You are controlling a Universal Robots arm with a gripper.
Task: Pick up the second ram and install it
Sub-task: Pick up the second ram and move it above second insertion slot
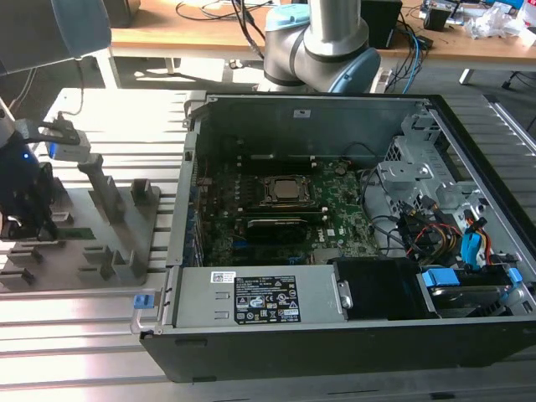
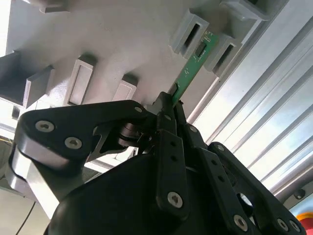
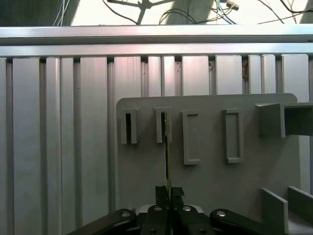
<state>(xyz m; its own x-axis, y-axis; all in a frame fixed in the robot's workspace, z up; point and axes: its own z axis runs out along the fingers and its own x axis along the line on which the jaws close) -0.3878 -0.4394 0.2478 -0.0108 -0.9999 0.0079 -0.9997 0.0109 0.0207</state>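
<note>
Green and thin, the second ram [image 2: 193,68] is gripped at its near end by the gripper [image 2: 172,100], whose black fingers [image 2: 165,117] are clamped on it; its far end lies between 2 slotted blocks of the grey holder tray [image 3: 210,183]; the open computer case [image 1: 335,327] sits well apart, toward the exterior view's right.
</note>
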